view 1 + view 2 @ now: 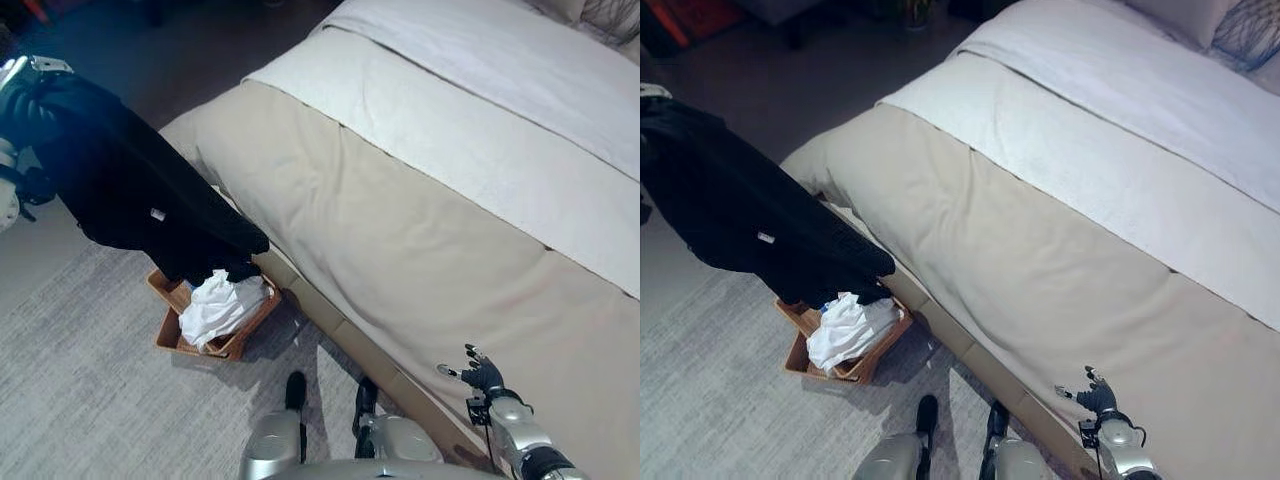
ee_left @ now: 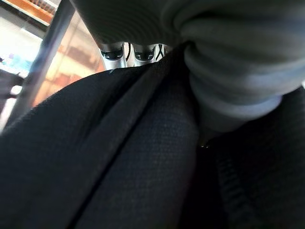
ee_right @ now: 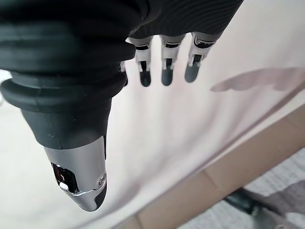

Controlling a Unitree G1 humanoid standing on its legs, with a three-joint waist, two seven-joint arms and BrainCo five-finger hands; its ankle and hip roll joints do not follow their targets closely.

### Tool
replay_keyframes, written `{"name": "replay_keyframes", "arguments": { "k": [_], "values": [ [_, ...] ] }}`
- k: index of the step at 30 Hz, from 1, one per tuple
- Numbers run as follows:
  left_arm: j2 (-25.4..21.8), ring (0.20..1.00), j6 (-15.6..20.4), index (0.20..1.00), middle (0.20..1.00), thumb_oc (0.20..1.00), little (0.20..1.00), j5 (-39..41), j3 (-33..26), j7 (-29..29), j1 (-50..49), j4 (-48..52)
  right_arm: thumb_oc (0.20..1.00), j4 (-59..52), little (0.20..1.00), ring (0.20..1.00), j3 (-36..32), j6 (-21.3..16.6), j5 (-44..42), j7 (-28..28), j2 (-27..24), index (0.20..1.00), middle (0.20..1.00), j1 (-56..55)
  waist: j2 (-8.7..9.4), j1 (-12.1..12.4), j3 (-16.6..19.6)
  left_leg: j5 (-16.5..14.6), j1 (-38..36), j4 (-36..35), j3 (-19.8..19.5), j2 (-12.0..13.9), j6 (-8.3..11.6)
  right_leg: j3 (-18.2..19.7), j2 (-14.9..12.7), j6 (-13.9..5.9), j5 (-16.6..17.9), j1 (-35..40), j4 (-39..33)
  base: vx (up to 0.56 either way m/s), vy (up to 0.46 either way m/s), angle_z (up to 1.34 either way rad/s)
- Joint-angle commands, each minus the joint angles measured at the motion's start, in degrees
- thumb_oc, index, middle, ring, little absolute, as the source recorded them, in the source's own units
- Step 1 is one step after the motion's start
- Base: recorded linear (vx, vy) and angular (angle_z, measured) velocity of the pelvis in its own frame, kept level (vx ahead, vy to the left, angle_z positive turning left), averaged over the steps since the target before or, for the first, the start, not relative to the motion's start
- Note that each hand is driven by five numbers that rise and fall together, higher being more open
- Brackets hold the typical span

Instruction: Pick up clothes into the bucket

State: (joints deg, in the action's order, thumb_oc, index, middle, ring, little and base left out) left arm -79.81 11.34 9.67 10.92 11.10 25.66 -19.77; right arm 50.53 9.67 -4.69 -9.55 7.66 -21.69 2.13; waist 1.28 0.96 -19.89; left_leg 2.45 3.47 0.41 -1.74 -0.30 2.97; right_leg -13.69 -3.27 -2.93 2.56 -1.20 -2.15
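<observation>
Black knit garment point(image 1: 130, 195), a long dark piece of clothing, hangs from my left hand point(image 1: 22, 95), which is raised at the far left of the head views. In the left wrist view the dark cloth point(image 2: 119, 157) bunches right up against the finger bases, and I read the fingers as curled round it.

The garment's long axis slants down and inward from the hand. Its lower hem droops over the shallow orange-brown woven basket point(image 1: 168, 335) on the grey carpet point(image 1: 80, 400) beside the beige-covered bed point(image 1: 420, 260). The hem seems to touch or just overlap the crumpled white cloth point(image 1: 220, 308) already lying in the basket; I cannot tell which.

The basket lies below and to the inside of the holding hand, so only the tail end sits over the target; the bulk hangs outside its rim. I judge the left hand must travel inward and down before letting go.

My right hand point(image 1: 1098, 398) idles low by the bed edge, fingers straight and apart, holding nothing, well apart from the basket.
</observation>
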Motion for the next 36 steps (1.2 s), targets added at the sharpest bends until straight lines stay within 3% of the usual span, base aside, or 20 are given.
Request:
{"name": "replay_keyframes", "arguments": {
  "k": [1,18,27,36],
  "values": [
    [-0.2,0.2,-0.7,0.2,0.2,0.2,0.2,-2.3,-10.5,2.2,-0.8,-4.9,1.0,-1.6,1.0,1.0,0.8,-1.7,0.9,1.0,-2.7,1.0,1.0,-0.7,1.4,1.1,0.7,-0.8,4.5,5.1,-1.0,-0.7,-0.86,-0.2,-4.3,-5.11,0.1,-3.6,5.9,-0.03,0.013,-0.06],
    [7.0,0.2,-3.1,0.2,0.2,0.2,0.2,-4.3,-16.5,2.0,-9.8,-11.9,1.0,-3.9,1.0,1.0,1.7,-2.0,0.4,1.8,-3.0,1.0,1.0,1.3,2.88,1.1,-4.2,-1.8,9.1,8.6,0.7,-0.1,-1.0,2.2,-3.9,-4.96,1.4,-8.4,6.6,-0.02,0.02,-0.06],
    [12.2,0.2,-3.2,0.2,0.2,0.2,0.2,-2.0,-16.7,5.0,-7.8,-16.6,1.0,-6.8,1.0,1.0,2.8,-2.8,-0.4,2.8,-3.3,1.0,1.0,2.7,4.92,0.1,-7.9,-5.0,15.9,16.7,2.6,1.3,-1.53,5.5,-3.4,-5.0,3.1,-13.5,7.3,-0.05,0.03,-0.16],
    [13.2,0.2,-3.9,0.2,0.2,0.2,0.2,-2.7,-15.0,7.4,-5.7,-15.8,1.0,-7.8,1.0,1.0,3.6,-3.6,-1.7,4.3,-2.9,1.0,1.0,3.4,7.98,-1.1,-9.9,-8.5,25.8,25.5,3.3,2.2,-2.49,8.9,-2.1,-5.32,5.7,-19.9,6.2,-0.06,0.021,-0.18]
  ]
}}
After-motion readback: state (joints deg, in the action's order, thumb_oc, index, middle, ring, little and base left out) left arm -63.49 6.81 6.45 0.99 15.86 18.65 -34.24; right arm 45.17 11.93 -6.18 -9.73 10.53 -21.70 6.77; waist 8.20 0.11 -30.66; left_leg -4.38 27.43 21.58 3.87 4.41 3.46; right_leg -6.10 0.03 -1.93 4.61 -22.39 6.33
